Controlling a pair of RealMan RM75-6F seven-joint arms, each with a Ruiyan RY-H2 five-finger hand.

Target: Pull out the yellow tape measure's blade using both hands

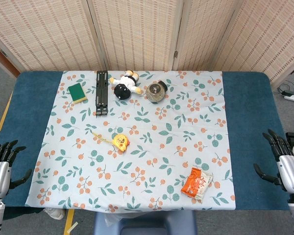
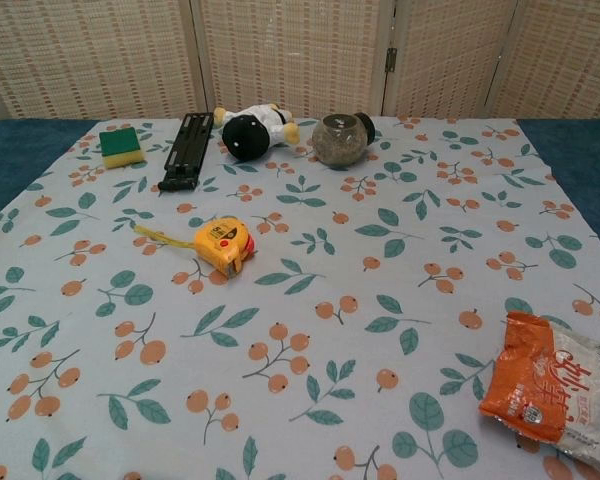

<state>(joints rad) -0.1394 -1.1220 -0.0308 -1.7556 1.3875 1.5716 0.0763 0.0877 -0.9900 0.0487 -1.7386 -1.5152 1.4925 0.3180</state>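
With both the left hand [image 1: 1,169] and right hand [image 1: 286,164] waiting wide-fingered and empty at the worktop's edges, the tape measure [image 1: 120,141] is lying mid-cloth, likely skidding away if grabbed one-handed.

- Left hand [image 1: 1,169]: silver-grey metallic palm shell, slender black segmented fingers and a black thumb, on a pale grey cylindrical wrist.
- Right hand [image 1: 284,164]: the same silver-grey metallic shell, black segmented fingers and thumb, pale grey wrist cuff below.
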